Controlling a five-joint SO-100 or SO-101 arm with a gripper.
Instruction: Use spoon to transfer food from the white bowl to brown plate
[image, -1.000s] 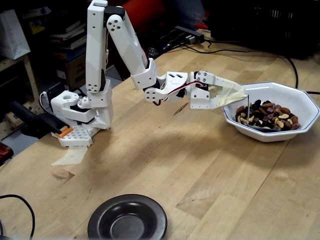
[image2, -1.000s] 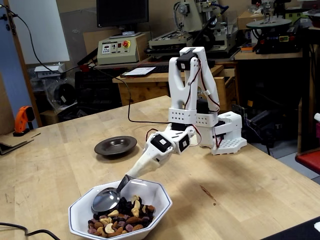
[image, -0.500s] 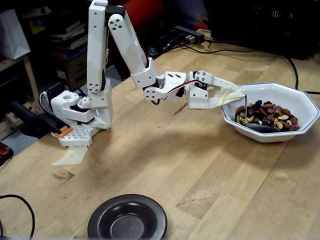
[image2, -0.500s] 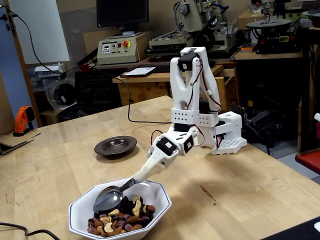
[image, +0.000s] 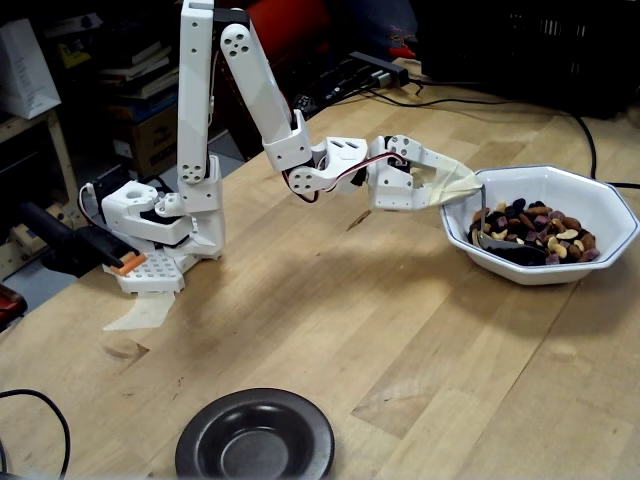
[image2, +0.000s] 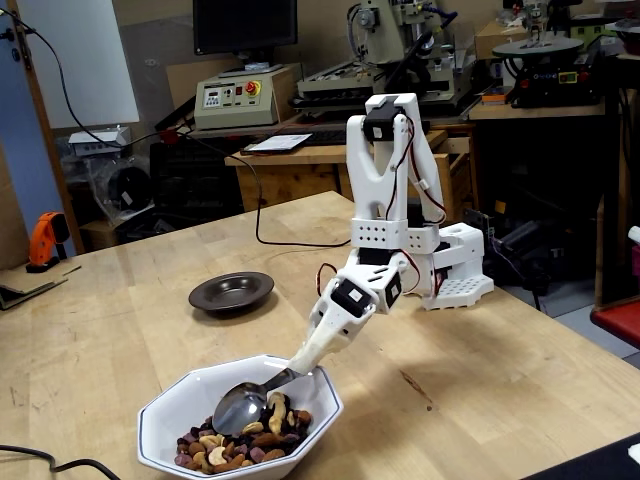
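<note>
The white bowl (image: 590, 195) stands at the right of one fixed view and at the bottom of the other (image2: 165, 415). It holds the food (image: 550, 232) (image2: 245, 448), a mix of pale nuts, brown nuts and dark pieces. My gripper (image: 465, 186) (image2: 306, 354), its fingers wrapped in pale tape, is shut on the handle of the spoon (image: 482, 212). It hangs over the bowl's rim. The spoon's oval bowl (image2: 238, 408) rests tilted on the food, and its shiny face shows empty. The brown plate (image: 255, 440) (image2: 232, 292) lies empty, well apart from the bowl.
The arm's base (image: 160, 225) (image2: 455, 275) is fixed to the wooden table (image: 330, 320). A strip of tape (image: 145, 312) lies by the base. Black cables (image: 590, 140) (image2: 270, 235) cross the table. A loose cable (image: 40, 410) lies at its near left corner.
</note>
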